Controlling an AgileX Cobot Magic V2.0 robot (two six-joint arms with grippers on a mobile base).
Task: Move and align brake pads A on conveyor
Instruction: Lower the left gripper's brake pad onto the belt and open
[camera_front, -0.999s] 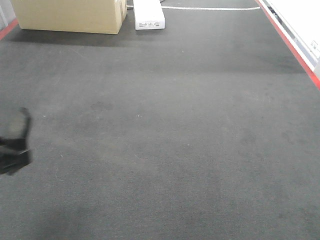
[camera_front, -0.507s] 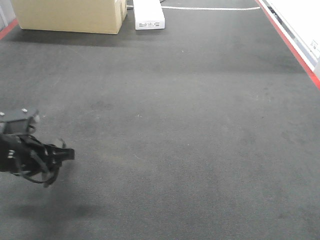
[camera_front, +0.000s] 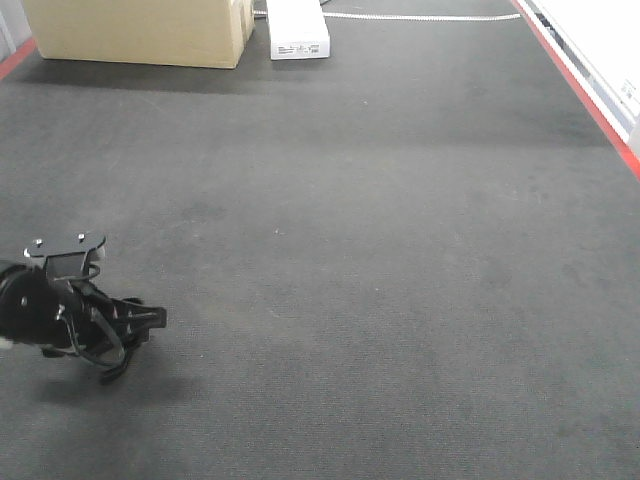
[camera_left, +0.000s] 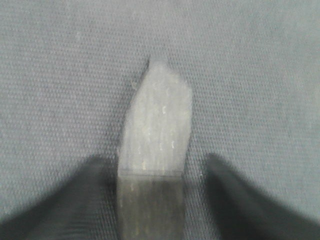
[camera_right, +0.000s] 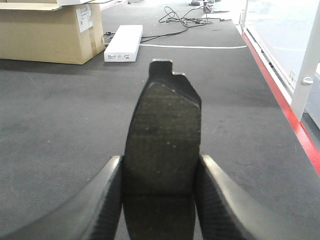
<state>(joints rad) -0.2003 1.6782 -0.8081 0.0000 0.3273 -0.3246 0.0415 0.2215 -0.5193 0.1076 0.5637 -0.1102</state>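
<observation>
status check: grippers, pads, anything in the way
Left gripper opening around brake pad, blurred, over the conveyor. Right gripper shut on second pad. Nothing blocking nearby.

Cardboard box (camera_front: 140, 30), white carton (camera_front: 297, 28), floor cables (camera_right: 182, 20), bright window (camera_right: 280, 30) at right

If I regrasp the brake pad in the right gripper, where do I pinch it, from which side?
Likely as the right gripper holds it now: fingers on the two long edges of the brake pad, across its narrow width, coming in lengthwise from the end opposite the notch. Those edges run nearly parallel, so the hold is square.
</observation>
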